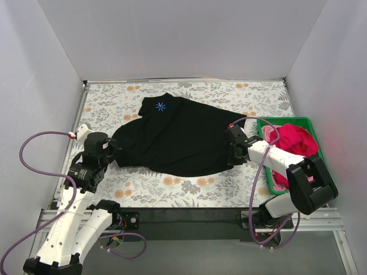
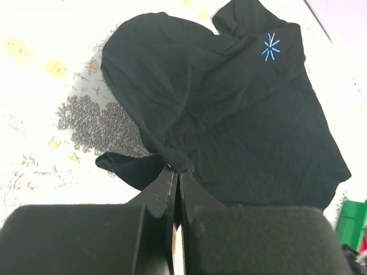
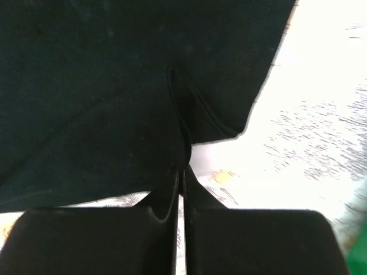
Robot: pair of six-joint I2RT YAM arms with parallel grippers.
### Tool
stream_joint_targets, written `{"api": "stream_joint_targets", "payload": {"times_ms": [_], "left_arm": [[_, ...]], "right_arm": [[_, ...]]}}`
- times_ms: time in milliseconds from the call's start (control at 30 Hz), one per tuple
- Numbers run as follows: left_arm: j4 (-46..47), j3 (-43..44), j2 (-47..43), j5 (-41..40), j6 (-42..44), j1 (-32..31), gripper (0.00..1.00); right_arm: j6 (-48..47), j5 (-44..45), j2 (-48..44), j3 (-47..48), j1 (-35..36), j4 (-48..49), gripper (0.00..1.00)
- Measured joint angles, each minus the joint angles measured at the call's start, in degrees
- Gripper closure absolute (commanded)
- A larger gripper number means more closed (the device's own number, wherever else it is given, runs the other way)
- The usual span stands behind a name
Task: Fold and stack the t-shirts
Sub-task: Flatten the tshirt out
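Top view: black t-shirt (image 1: 183, 137) lies spread but rumpled across the middle of the table (image 1: 229, 94), which has a floral cover. The shirt's long axis runs roughly 9 to 3 o'clock. A small blue star logo (image 1: 161, 106) sits toward 11 o'clock on the shirt, facing up. The cloth is not flat, with creases across the body and a bunched lobe at the 9 o'clock end.

Left gripper (image 2: 178, 172) is at the shirt's 8–9 o'clock edge. In the left wrist view its jaws are pressed together, pinching a small gathered tuck of the black cloth at the tips. The fabric fans out from the pinch toward 12 and 1 o'clock, with the logo far up at 1 o'clock.

Right gripper (image 3: 182, 167) is at the shirt's 3 o'clock edge, close to a corner of the cloth. In the right wrist view its jaws are pressed together, with a narrow ridge of black fabric rising from the tips toward 12 o'clock, so it is pinching the black t-shirt. The hem corner sits just at 2 o'clock of the tips, and bare floral table shows at 3 o'clock.

Pinkish-red t-shirt (image 1: 295, 140) is crumpled inside the green crate (image 1: 287, 120) on the table's 3–4 o'clock side, apart from the black shirt. The right arm crosses over the crate's 9 o'clock side. How the red cloth is folded cannot be told.
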Motion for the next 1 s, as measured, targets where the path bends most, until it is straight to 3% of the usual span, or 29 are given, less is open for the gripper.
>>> {"api": "stream_joint_targets", "payload": {"times_ms": [233,433,600,767,1000], "left_arm": [[5.4,9.6,14.4,-0.8,3.7,0.0,1.0],[11.8,33.1,33.7,-2.6,9.3,0.1,1.0],[16.3,56.0,43.8,-5.4,14.8,0.8,1.0],[23.2,66.9,42.2,-7.4,22.8,0.8,1.0],[31.8,68.9,28.3,-6.2,33.5,0.8,1.0]], "right_arm": [[-4.3,3.3,0.1,17.6,-4.3,-8.1,0.99],[-9.0,3.5,0.2,39.9,-14.0,-9.4,0.99],[-13.2,4.3,0.4,58.1,-17.7,-10.5,0.99],[-17.8,6.1,-2.9,66.9,-18.2,-8.4,0.99],[-24.1,5.7,-17.3,63.4,-18.1,-2.3,0.99]]}}
